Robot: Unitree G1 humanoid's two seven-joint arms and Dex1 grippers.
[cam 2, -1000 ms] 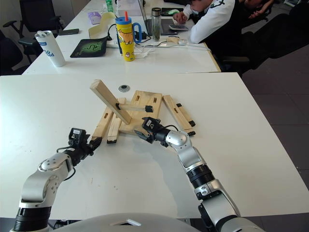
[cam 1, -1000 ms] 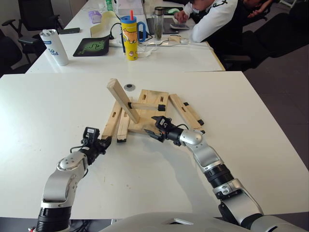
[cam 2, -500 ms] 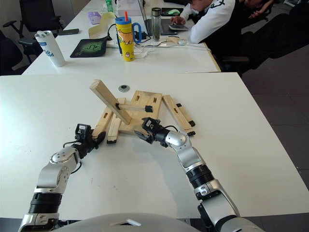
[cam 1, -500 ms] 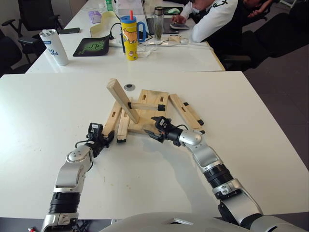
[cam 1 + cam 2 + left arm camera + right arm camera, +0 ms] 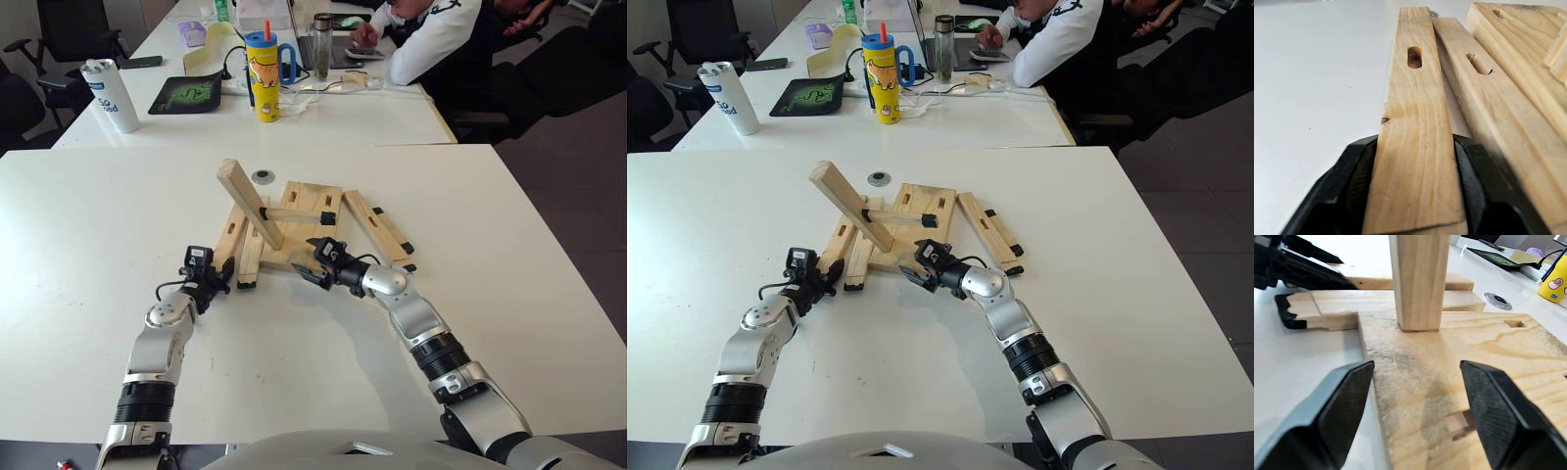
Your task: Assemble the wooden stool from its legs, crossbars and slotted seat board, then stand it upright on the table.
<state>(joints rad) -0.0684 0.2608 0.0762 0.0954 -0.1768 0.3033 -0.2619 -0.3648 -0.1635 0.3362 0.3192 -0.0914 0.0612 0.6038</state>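
Observation:
The slotted seat board [image 5: 306, 223] lies flat mid-table. One wooden leg [image 5: 249, 204] stands tilted in it, with a crossbar [image 5: 294, 214] running off to the right. Two legs [image 5: 231, 245] lie side by side left of the board. More pieces [image 5: 378, 225] lie to its right. My left gripper [image 5: 217, 277] is at the near end of the outer left leg [image 5: 1415, 122], its fingers [image 5: 1347, 191] pressed against both sides. My right gripper [image 5: 315, 266] is open at the board's near edge [image 5: 1449, 377], one finger on each side of that edge.
A round grommet [image 5: 263, 176] sits in the table just behind the parts. The table behind holds a yellow cup [image 5: 262, 76], a white cup [image 5: 111, 95] and a dark mat [image 5: 194, 93]. Bare tabletop lies left, right and in front of the parts.
My left arm has moved forward and right, bringing its gripper from short of the outer left leg onto the leg's near end. The right arm and the wooden parts have stayed put.

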